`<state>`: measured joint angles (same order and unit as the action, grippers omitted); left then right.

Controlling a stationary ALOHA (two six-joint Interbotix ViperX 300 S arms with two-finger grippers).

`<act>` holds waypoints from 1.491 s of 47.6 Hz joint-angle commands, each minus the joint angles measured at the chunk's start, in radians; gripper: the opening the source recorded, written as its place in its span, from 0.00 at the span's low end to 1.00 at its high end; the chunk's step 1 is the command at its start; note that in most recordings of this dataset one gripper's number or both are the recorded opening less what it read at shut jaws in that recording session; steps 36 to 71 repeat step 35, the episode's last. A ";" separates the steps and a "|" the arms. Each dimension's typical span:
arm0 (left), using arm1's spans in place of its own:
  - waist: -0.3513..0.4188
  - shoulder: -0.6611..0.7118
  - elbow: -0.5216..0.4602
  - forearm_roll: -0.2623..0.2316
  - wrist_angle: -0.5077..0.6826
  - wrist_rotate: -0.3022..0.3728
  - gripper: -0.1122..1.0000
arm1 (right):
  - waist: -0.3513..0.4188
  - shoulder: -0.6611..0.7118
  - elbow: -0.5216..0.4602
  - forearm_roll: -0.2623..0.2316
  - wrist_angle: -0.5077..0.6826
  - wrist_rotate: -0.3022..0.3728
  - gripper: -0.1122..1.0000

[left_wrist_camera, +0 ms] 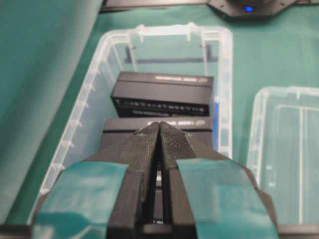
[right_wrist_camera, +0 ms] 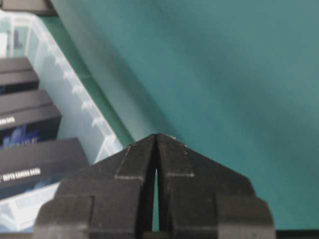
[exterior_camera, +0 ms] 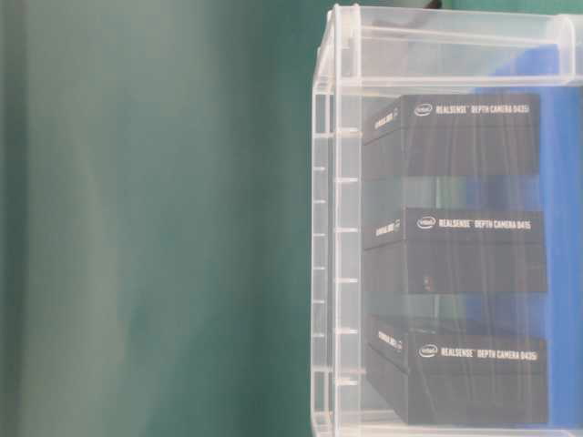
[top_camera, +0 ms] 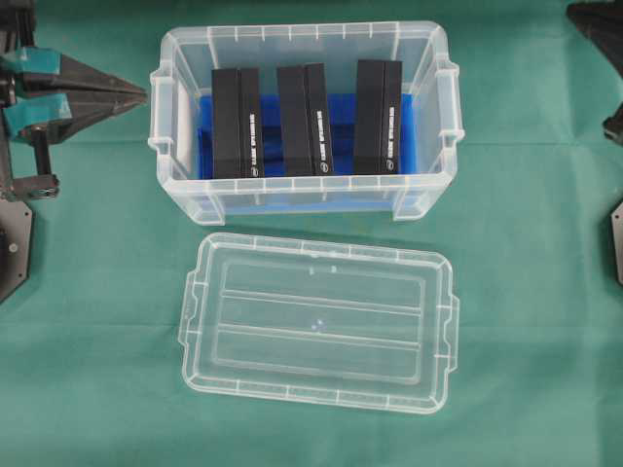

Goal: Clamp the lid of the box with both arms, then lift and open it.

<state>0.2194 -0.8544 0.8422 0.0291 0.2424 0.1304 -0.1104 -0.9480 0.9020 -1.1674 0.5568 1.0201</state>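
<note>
The box (top_camera: 292, 206), a deep clear tub, stands uncovered at the back centre with three upright black packs (top_camera: 302, 119) on a blue insert. Its lid (top_camera: 316, 321) lies flat on the cloth just in front of it, apart from both arms. My left gripper (top_camera: 141, 94), taped teal, hovers beside the tub's left end. In the left wrist view this gripper (left_wrist_camera: 159, 124) is shut and empty, pointing over the box (left_wrist_camera: 225, 89), with the lid (left_wrist_camera: 289, 149) to the right. My right gripper (right_wrist_camera: 157, 135) is shut and empty over bare cloth beside the box (right_wrist_camera: 75, 94). Overhead, the right arm (top_camera: 596, 24) shows only at the top right edge.
Green cloth (top_camera: 545, 370) covers the table. Black arm parts stand at the left edge (top_camera: 12, 243) and right edge (top_camera: 617, 243). The opposite arm's base (left_wrist_camera: 246, 7) sits beyond the box. The table-level view shows the box wall (exterior_camera: 332, 228) and packs (exterior_camera: 455, 250).
</note>
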 commanded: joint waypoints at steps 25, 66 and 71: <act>0.005 -0.011 0.091 -0.009 -0.121 -0.008 0.12 | -0.038 0.009 0.061 0.000 -0.098 0.063 0.10; 0.005 -0.009 0.094 -0.009 -0.118 -0.009 0.12 | -0.038 0.008 0.061 0.000 -0.100 0.064 0.10; 0.005 -0.009 0.094 -0.009 -0.118 -0.009 0.12 | -0.038 0.008 0.061 0.000 -0.100 0.064 0.10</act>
